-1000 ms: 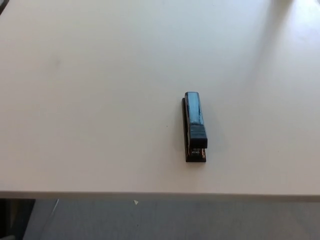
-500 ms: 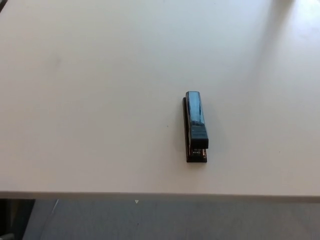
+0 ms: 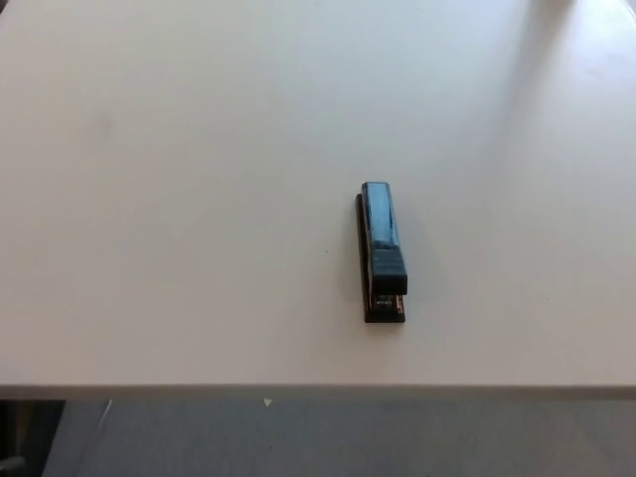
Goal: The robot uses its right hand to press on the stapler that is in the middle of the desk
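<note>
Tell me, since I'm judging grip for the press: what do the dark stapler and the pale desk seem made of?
The dark oblong stapler looks like glossy plastic or painted metal: its top shows a bluish sheen. The pale flat desk looks like smooth matte laminate, evenly coloured, with soft reflections only.

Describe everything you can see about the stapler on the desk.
The stapler is dark, black with a glossy bluish sheen along its top arm, long and narrow. It lies flat on the pale desk, closed, lengthwise toward the camera, its base showing slightly at the left side and near end. It sits right of centre, short of the front edge. Nothing but the desk touches it; no hand is in view.
</note>
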Controlling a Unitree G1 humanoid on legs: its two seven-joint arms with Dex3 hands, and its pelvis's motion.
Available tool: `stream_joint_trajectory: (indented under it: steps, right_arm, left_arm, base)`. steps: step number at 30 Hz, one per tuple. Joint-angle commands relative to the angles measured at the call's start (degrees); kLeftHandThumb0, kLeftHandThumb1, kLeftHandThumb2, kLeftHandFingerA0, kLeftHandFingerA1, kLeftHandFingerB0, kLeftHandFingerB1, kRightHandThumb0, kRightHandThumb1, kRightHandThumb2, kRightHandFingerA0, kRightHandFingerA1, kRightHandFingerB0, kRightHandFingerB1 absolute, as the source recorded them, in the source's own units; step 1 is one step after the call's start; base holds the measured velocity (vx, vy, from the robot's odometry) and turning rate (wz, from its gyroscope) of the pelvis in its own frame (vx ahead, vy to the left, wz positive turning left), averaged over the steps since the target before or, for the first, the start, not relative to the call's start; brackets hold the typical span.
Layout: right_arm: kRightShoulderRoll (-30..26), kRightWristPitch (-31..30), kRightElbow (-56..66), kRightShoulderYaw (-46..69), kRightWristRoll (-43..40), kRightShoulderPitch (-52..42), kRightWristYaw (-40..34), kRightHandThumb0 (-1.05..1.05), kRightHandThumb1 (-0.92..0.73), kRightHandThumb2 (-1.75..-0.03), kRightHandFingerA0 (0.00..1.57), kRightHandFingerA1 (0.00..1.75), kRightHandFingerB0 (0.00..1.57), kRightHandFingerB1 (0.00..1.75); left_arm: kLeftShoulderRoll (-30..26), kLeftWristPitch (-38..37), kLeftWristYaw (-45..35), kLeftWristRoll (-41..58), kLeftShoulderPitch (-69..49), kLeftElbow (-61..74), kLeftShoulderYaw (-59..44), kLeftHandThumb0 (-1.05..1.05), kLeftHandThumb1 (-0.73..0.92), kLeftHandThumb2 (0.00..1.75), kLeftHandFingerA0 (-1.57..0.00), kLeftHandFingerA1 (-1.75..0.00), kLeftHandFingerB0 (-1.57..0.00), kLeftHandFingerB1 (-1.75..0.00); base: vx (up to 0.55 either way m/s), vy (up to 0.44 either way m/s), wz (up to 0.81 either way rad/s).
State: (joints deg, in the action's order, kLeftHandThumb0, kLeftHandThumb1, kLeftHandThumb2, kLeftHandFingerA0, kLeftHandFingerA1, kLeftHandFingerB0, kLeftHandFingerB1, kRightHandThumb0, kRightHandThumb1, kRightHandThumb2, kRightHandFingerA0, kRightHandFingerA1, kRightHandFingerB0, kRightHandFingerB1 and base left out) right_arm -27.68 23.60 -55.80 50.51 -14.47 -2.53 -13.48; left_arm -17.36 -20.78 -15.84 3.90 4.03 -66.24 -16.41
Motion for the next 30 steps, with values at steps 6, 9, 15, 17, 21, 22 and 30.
stream_joint_trajectory:
  steps: [6,9,15,17,21,22,30]
  right_arm:
    - [-11.0,-8.1,27.1,2.1,-3.3,12.2,-5.8,-0.31,-0.8,-0.66,1.3,0.96,0.87,0.86]
    - [-11.1,-14.6,38.7,-1.4,-2.4,17.0,-7.8,-0.37,-0.81,-0.63,1.34,1.03,0.8,0.94]
    - [-12.8,-22.3,46.0,-14.1,-0.5,32.8,-4.0,-0.31,-0.71,-0.73,1.38,1.09,0.8,1.09]
    - [-10.7,-23.4,44.6,-19.1,0.2,40.9,-2.5,-0.23,-0.68,-0.79,1.36,1.05,0.8,1.09]
    - [-4.6,-25.5,38.6,-27.5,2.7,53.6,-0.6,-0.05,-0.85,-0.65,1.24,1.05,0.69,0.95]
    - [-2.9,-25.2,36.5,-28.8,3.5,55.1,-0.5,0.02,-0.81,-0.71,1.26,1.03,0.75,0.96]
    - [7.0,-17.0,28.9,-35.9,2.8,54.6,5.9,-0.12,-0.81,-0.64,1.28,1.09,0.79,0.94]
  left_arm:
    - [-1.5,-0.8,-0.9,1.1,0.2,-1.3,-0.4,-0.66,0.92,0.68,-0.25,-0.33,-0.25,-0.31]
    - [-1.6,-1.4,-1.5,1.3,-0.2,-1.4,-0.7,-0.64,0.92,0.68,-0.23,-0.33,-0.25,-0.31]
    - [-1.8,-1.8,-0.9,0.5,-0.4,-1.3,0.0,-0.64,0.92,0.69,-0.24,-0.33,-0.24,-0.31]
    - [-1.8,-1.7,-0.6,0.5,-0.6,-1.4,-0.1,-0.65,0.92,0.69,-0.25,-0.33,-0.25,-0.31]
    - [-2.0,-1.9,-0.1,0.1,-0.6,-1.1,0.2,-0.66,0.92,0.68,-0.26,-0.33,-0.25,-0.31]
    - [-1.9,-2.0,-0.8,0.6,-0.5,-1.2,-0.2,-0.64,0.92,0.68,-0.25,-0.34,-0.24,-0.31]
    - [-1.7,-2.0,-1.6,1.2,-0.4,-1.2,-0.5,-0.67,0.91,0.68,-0.25,-0.34,-0.23,-0.31]
  base:
    - [0.0,0.0,0.0]
    - [0.0,0.0,0.0]
    - [0.0,0.0,0.0]
    - [0.0,0.0,0.0]
    - [0.0,0.0,0.0]
    - [0.0,0.0,0.0]
    - [0.0,0.0,0.0]
